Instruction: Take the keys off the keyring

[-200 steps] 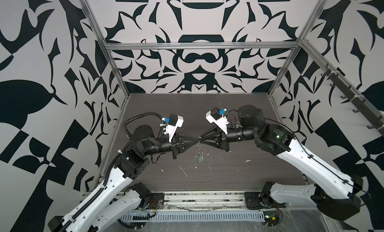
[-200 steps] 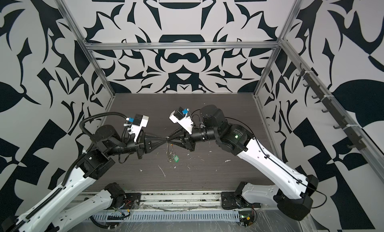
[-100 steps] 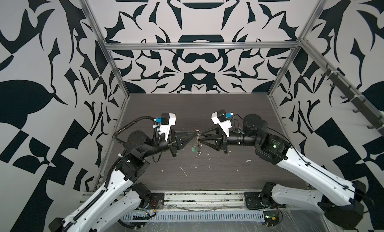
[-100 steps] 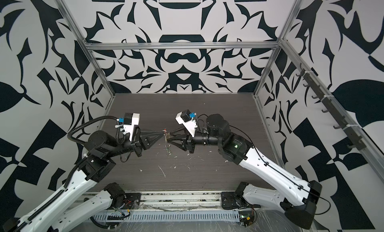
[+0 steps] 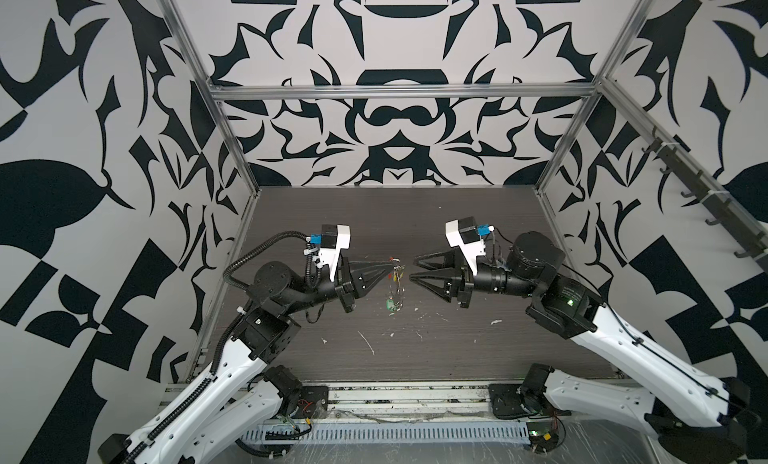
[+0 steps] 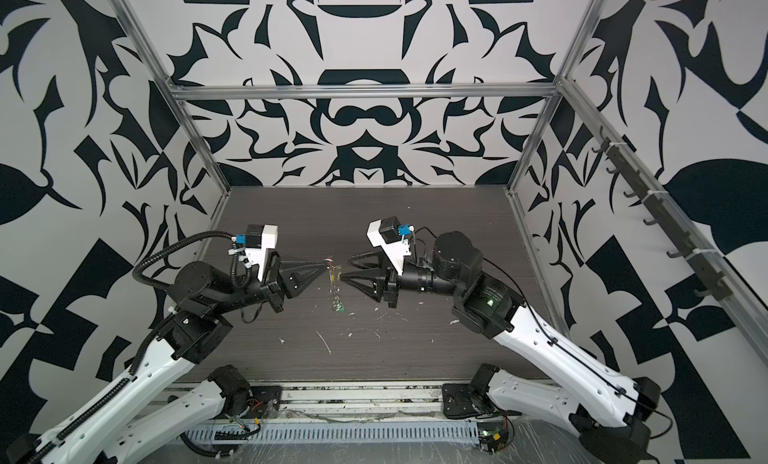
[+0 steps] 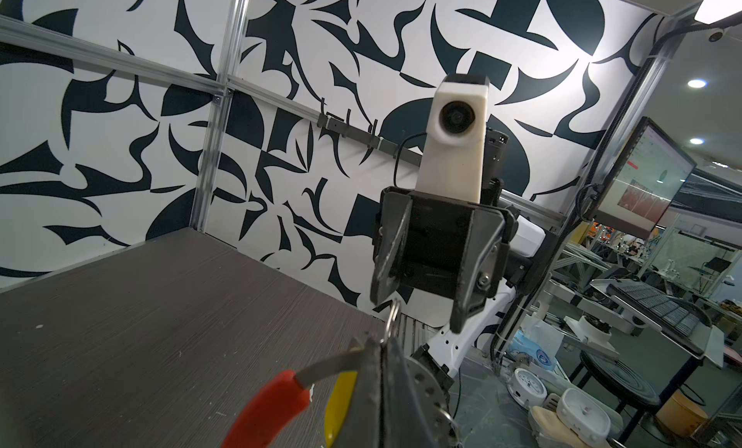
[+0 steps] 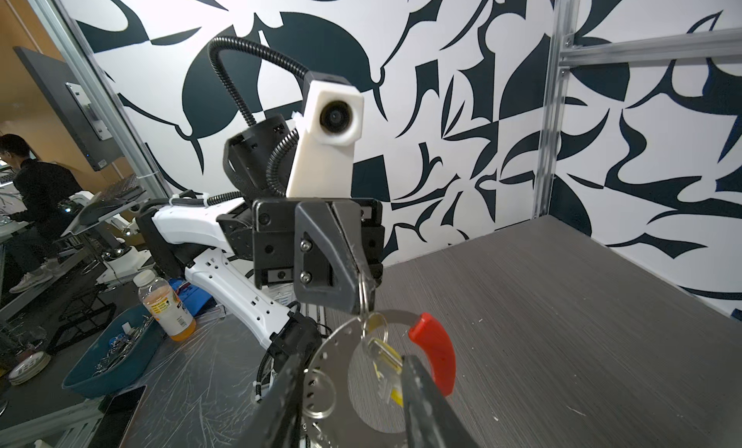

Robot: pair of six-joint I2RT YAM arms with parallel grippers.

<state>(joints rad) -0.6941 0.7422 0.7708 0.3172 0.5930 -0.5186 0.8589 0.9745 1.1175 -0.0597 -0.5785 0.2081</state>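
The keyring (image 8: 341, 345), a flat grey hoop with a red segment (image 8: 435, 351), hangs in mid-air above the table in both top views (image 5: 397, 274) (image 6: 333, 274). My left gripper (image 5: 390, 270) (image 6: 326, 264) (image 7: 379, 345) is shut on a small silver ring (image 8: 363, 297) strung on the hoop. A yellow key (image 8: 387, 365) (image 7: 341, 402) dangles inside the hoop. A green key (image 5: 390, 304) (image 6: 338, 306) hangs lowest. My right gripper (image 5: 412, 269) (image 6: 345, 269) (image 8: 353, 359) is open, one finger on each side of the hoop's lower part, gripping nothing.
Small white scraps (image 5: 365, 341) lie on the dark table. A rail of hooks (image 5: 706, 191) runs along the right wall. Beyond the front rail lie a blue bin (image 8: 116, 353) and a bottle (image 8: 164, 305).
The two grippers' tips met a second ago. The right gripper has since opened wider and drawn back right. The left gripper has lifted, still holding the keyring.
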